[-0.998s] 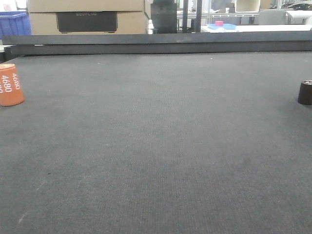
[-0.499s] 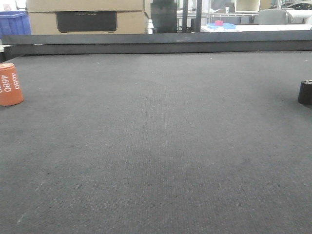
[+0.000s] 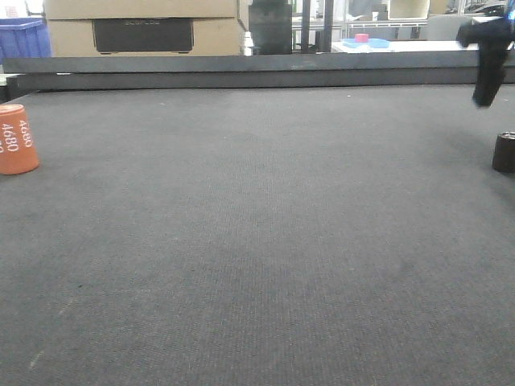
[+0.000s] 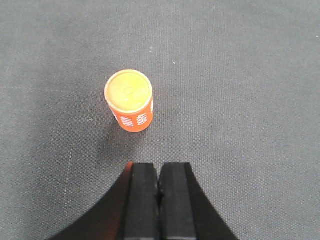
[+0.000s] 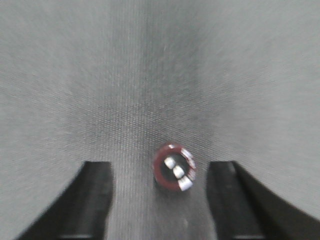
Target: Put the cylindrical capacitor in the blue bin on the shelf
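The cylindrical capacitor (image 3: 504,152) is a short dark cylinder standing on the dark mat at the far right edge. From above it shows a red rim and white terminals (image 5: 174,174). My right gripper (image 5: 160,166) hangs open over it, the capacitor between the fingers and nearer the right one. In the front view the right gripper (image 3: 485,92) is above and slightly left of the capacitor, not touching. My left gripper (image 4: 160,167) is shut and empty, a short way in front of an orange cylinder (image 4: 129,101) marked 4680 (image 3: 17,138). The blue bin is in view at the far left, beyond the mat.
A raised dark ledge (image 3: 257,71) runs along the mat's far edge. Behind it stand cardboard boxes (image 3: 143,26), a blue container (image 3: 22,36) at the far left and dark posts (image 3: 315,24).
The right gripper has come into the front view at the upper right, above the capacitor. The capacitor and the orange cylinder have stayed put.
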Robot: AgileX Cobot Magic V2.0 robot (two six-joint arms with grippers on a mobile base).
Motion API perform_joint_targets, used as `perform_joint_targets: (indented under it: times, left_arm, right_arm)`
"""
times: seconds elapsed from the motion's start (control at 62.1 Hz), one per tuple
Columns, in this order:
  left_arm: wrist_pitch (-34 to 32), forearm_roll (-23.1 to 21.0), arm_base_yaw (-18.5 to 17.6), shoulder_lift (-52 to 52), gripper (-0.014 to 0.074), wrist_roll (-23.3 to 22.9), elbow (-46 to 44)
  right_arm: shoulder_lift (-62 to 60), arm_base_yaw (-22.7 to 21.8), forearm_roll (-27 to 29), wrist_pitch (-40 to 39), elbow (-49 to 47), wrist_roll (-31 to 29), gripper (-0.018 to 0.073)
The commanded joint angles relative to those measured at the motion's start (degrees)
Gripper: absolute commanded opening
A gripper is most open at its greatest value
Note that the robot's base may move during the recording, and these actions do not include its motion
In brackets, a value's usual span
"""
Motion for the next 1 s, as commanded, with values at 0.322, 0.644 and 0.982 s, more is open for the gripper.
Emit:
perform_joint_targets:
  times: [0.322, 0.644, 0.982]
  left_arm:
    - [0.35, -2.69, 0.26, -0.29, -0.0111, -0.43, -0.48]
    - [-0.03, -3.20, 0.26, -0.29, -0.0111, -0.43, -0.48]
    - [-0.03, -3.20, 0.26, -0.29, -0.0111, -0.43, -0.48]
  right_arm:
    - [5.67, -3.43, 0.98, 0.68, -0.71, 0.23, 0.0331]
    - [6.51, -3.43, 1.79, -1.05, -0.71, 0.23, 0.0331]
    - [7.48, -3.43, 2.88, -1.05, -0.71, 0.23, 0.0318]
